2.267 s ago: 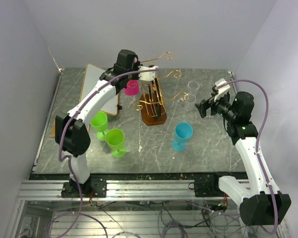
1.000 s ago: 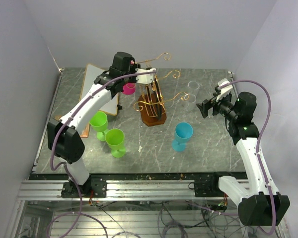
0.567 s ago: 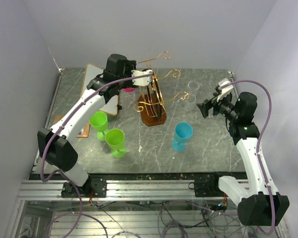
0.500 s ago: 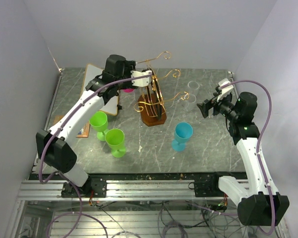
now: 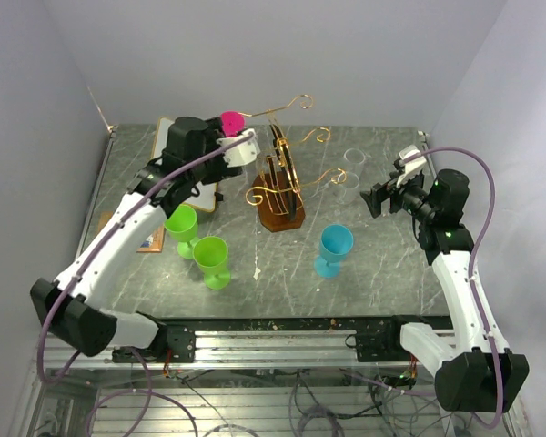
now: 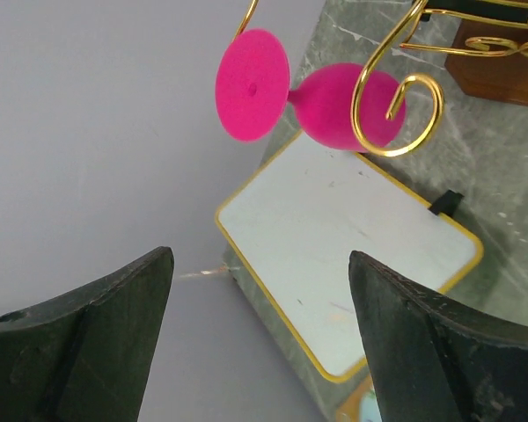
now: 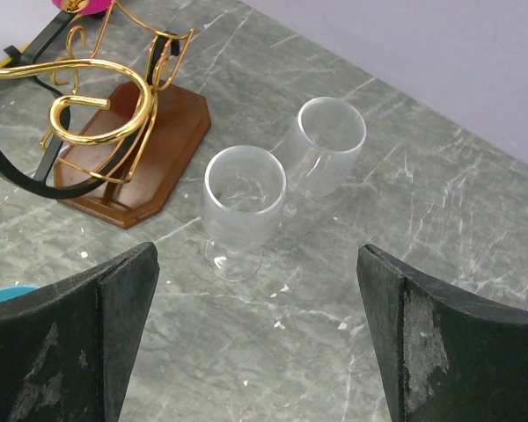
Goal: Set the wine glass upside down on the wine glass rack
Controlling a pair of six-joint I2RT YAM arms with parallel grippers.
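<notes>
Pink wine glass (image 6: 330, 104) is on an upper arm of the rack (image 5: 279, 196), foot up, bowl down, clear of the surface (image 5: 382, 264). Looks placed, so the risk now is undoing it.

Left fingers (image 6: 260, 264): spread wide, empty, apart from the glass and aimed at it. Right fingers (image 7: 257, 264): spread, empty, hovering over the two clear glasses (image 7: 245, 207), well away from the pink one.

Risks as I see them:
- Seating. In the left wrist view the glass sits at a slant and I can't see exactly how the wire catches the foot or stem. If it's only resting on one wire, any shake could slide it off the open end, dropping it onto the whiteboard (image 6: 352, 255) below.
- Left arm contact. The scroll ends stick out at several heights near the left wrist. A sideways swing could hook one and jolt or tip the rack; it's tall on a small base. A straight pull-back, clear of the wires, looks safer.
- Right arm: low risk. A drop could knock over the clear glasses.
</notes>
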